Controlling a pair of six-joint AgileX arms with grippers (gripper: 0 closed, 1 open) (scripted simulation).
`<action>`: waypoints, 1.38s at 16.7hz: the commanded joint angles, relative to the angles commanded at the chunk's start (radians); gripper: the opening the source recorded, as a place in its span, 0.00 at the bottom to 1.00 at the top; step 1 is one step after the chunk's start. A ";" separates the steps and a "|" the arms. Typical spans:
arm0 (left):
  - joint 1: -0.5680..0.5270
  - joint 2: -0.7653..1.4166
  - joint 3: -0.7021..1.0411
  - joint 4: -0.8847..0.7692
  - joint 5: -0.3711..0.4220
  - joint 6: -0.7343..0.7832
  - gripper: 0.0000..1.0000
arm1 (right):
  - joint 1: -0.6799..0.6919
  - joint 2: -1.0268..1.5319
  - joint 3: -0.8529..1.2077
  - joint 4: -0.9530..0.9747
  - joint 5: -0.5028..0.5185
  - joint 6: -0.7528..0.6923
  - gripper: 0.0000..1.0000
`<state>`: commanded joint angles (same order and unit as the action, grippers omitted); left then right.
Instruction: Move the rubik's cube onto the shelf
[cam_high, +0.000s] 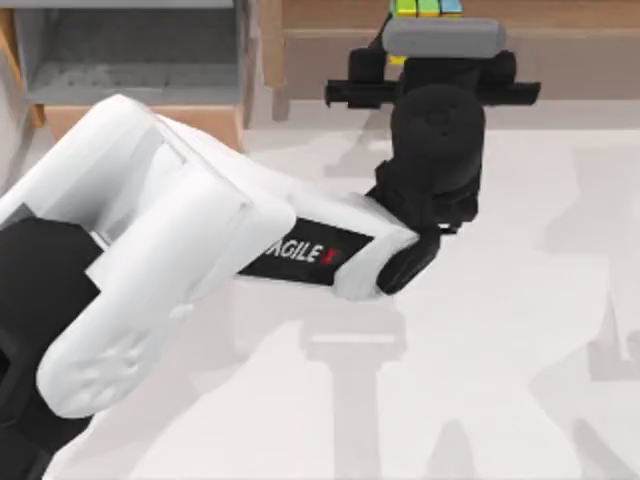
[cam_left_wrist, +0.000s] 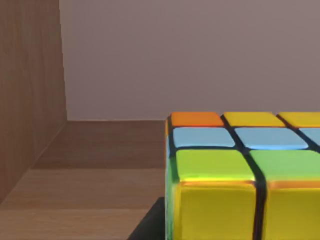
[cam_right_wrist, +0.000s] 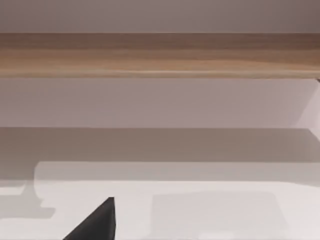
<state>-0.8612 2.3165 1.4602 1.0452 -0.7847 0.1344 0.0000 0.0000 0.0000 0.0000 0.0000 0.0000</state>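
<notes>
The rubik's cube (cam_left_wrist: 240, 175), judged light, rigid and smooth-tiled and best pinched on two opposite flat faces, is seen at the shelf (cam_high: 560, 20) under the left gripper (cam_high: 425, 45), whose grip cannot be told.
</notes>
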 joint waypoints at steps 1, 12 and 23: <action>0.010 0.004 0.001 -0.001 -0.003 0.000 0.00 | 0.000 0.000 0.000 0.000 0.000 0.000 1.00; 0.024 0.029 0.035 -0.024 0.009 -0.003 0.00 | 0.000 0.000 0.000 0.000 0.000 0.000 1.00; 0.120 0.215 0.435 -0.238 0.096 -0.022 0.00 | 0.000 0.000 0.000 0.000 0.000 0.000 1.00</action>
<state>-0.7413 2.5319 1.8954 0.8071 -0.6885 0.1125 0.0000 0.0000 0.0000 0.0000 0.0000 0.0000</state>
